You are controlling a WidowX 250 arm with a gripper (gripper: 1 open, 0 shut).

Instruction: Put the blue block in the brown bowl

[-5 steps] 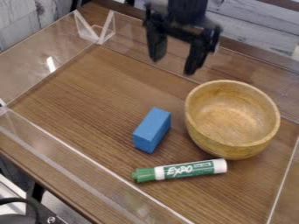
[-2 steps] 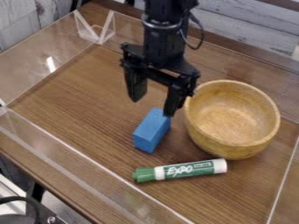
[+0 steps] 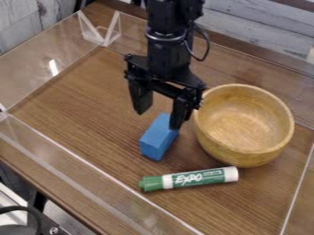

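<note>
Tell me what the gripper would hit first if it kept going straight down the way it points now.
Most likely the small bright-blue rectangular block. The open black gripper points down just above the block's far end, jaws apart. Depth is hard to judge from this single view, so a finger could meet the wooden tabletop beside it instead.

Counter (image 3: 86, 101): dark wood-grain top, planks running diagonally across the view. Clear acrylic walls (image 3: 50, 50) enclose it on all visible sides; a folded clear bracket (image 3: 98, 32) stands at the far corner. Overhead light gives bright glints along the acrylic edges and a soft sheen on the wood. Behind the enclosure, pale wood-look surface (image 3: 263, 23). Lower left, below the counter edge, dark and indistinct hardware (image 3: 18, 216).
</note>
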